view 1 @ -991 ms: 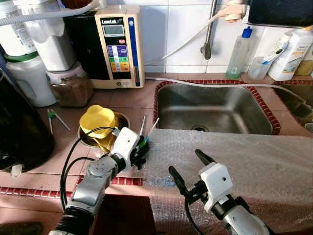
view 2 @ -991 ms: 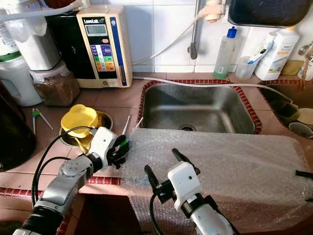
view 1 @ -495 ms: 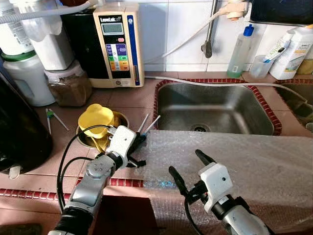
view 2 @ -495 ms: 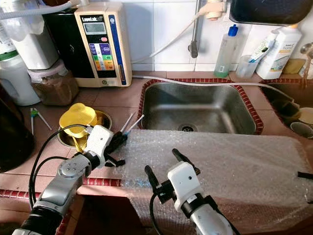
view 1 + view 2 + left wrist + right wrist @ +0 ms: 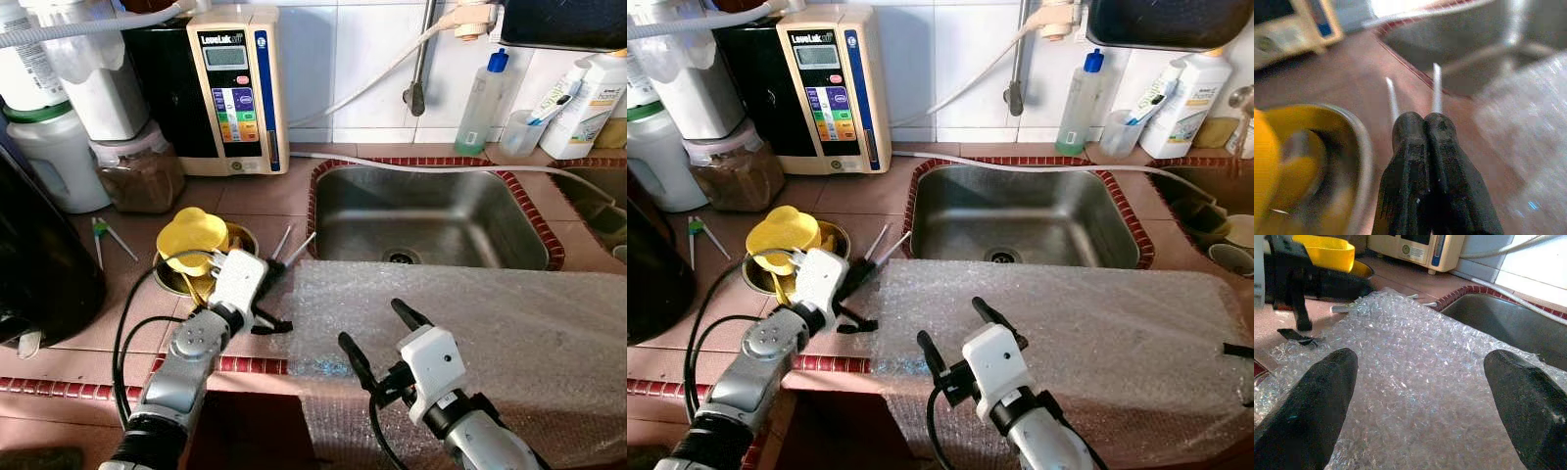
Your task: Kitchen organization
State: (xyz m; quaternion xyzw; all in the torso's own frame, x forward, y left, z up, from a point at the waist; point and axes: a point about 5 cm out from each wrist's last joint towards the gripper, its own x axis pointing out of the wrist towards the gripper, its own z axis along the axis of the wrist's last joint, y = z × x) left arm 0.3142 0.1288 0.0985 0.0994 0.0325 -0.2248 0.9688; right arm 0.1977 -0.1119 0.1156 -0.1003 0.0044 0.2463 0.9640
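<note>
Left gripper (image 5: 1422, 128), fingers pressed together, sits on the counter (image 5: 245, 201) with two thin sticks (image 5: 1436, 88) lying just ahead of its tips, pointing toward the sink (image 5: 431, 217). Beside those fingers, on their outer side, a bowl (image 5: 176, 279) holds a yellow cup-like container. On their other side the bubble wrap sheet (image 5: 490, 313) begins. Right gripper (image 5: 1420, 401) hovers over that sheet, fingers spread wide, the wrap running between and beyond them to the sink. Behind the bowl, a water machine (image 5: 235, 88) stands against the wall.
</note>
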